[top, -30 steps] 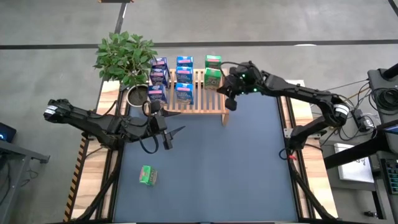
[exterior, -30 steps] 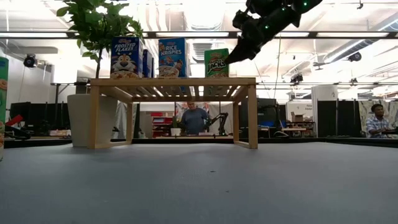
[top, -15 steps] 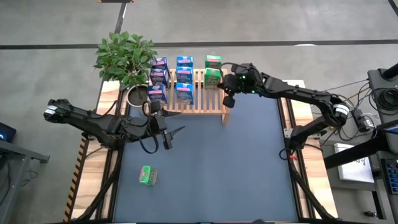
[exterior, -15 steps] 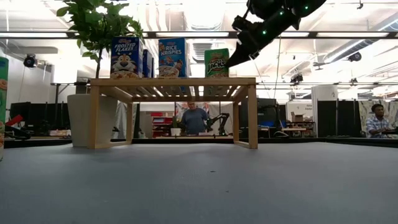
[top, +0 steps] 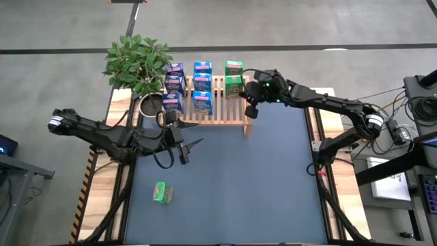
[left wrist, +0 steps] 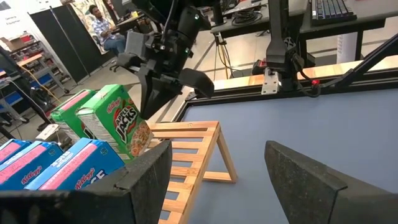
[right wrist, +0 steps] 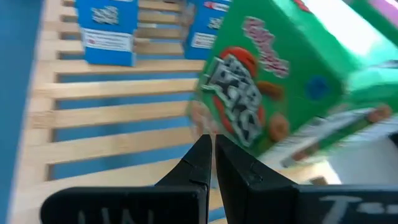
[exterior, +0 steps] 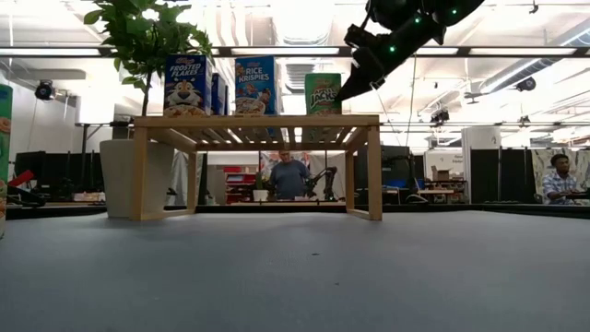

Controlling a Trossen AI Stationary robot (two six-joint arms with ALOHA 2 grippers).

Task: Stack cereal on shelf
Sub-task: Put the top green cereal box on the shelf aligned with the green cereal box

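Right tool (top: 250, 109) nearer shelf (top: 229, 113) (pinched, empty)

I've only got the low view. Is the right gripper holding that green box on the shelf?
Observer: No. The right wrist view shows the right gripper shut and empty, beside the Apple Jacks box.
Operator: Where's the left arm?
Observer: The left gripper hovers open over the mat, in front of the shelf.
Operator: Any cereal left off the shelf?
Observer: One loose green box lies on the mat near the left arm.
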